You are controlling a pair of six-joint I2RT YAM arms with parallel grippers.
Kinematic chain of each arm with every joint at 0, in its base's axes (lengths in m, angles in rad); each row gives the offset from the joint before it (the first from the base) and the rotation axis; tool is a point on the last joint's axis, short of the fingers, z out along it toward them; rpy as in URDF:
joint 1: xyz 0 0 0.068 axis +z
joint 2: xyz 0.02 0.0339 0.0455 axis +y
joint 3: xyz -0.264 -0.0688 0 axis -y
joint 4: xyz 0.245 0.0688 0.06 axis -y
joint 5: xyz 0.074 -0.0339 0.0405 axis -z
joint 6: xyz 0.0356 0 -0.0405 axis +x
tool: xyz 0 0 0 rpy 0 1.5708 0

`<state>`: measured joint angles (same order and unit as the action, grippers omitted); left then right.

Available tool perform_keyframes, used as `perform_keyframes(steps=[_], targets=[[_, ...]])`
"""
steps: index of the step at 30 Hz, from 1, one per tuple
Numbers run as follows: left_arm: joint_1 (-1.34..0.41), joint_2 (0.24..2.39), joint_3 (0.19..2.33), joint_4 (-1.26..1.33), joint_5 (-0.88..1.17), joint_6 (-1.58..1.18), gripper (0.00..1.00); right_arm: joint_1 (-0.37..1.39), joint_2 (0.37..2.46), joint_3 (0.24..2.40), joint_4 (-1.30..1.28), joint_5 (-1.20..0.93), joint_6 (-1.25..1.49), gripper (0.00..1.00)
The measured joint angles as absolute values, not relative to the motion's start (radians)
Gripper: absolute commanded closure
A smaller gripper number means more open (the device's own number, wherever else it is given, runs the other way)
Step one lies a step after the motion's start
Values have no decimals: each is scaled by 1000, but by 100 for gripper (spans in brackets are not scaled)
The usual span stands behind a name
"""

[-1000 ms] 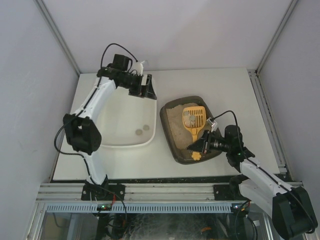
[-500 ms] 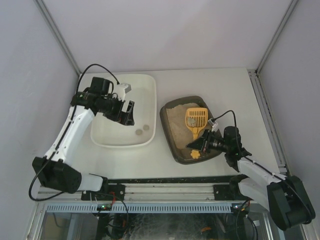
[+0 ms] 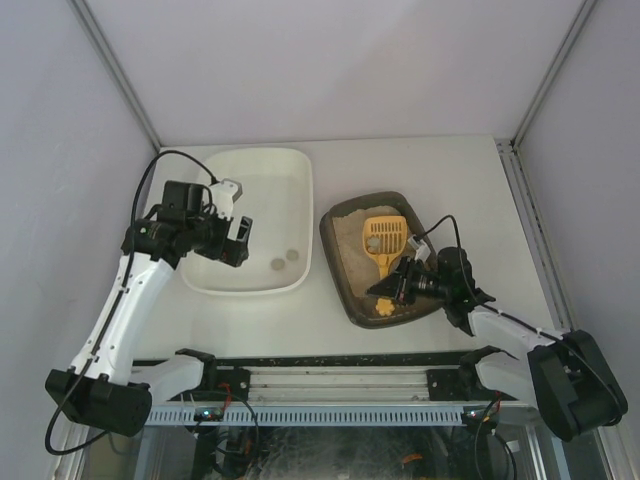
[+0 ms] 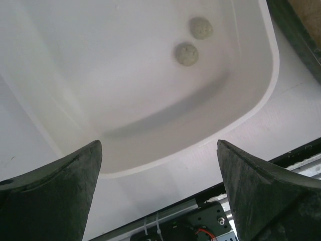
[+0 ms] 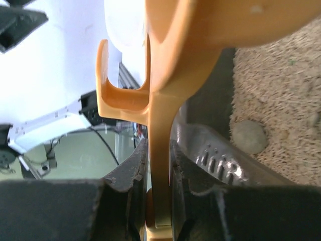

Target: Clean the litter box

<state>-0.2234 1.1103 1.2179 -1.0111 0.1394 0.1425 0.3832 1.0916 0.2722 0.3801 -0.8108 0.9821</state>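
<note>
**Me:** My right gripper (image 3: 397, 289) is clamped on the handle of the yellow scoop (image 3: 385, 238), at the near end of the litter box (image 3: 342, 285).

**Partner:** Where does the box sit?

**Me:** Right of the counter's (image 3: 470, 190) middle, closer to the front edge than the back. The white tub (image 3: 306, 190) is just beside it on the left, not touching.

**Partner:** Your other arm?

**Me:** My left gripper (image 3: 238, 240) hovers over the tub's near-left corner, fingers apart, holding nothing.

**Partner:** Progress?

**Me:** Two grey clumps (image 4: 186, 53) lie in the tub, so I judge it partly done. One clump (image 5: 249, 136) sits in the litter by the scoop, so more scooping is left.
</note>
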Motion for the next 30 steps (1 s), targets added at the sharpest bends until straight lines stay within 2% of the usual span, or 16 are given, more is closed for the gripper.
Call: perform_keyframes(steps=[16,21,30], targets=[[-129,1058,1117,-944,189,143,0,447,1126,324,391,-813,1017,100],[-113,1049,1114,-933,198,142,0,389,1125,319,446,-847,1051,100],[-101,1045,1113,-918,225,142,0,416,1178,311,524,-862,1100,100]])
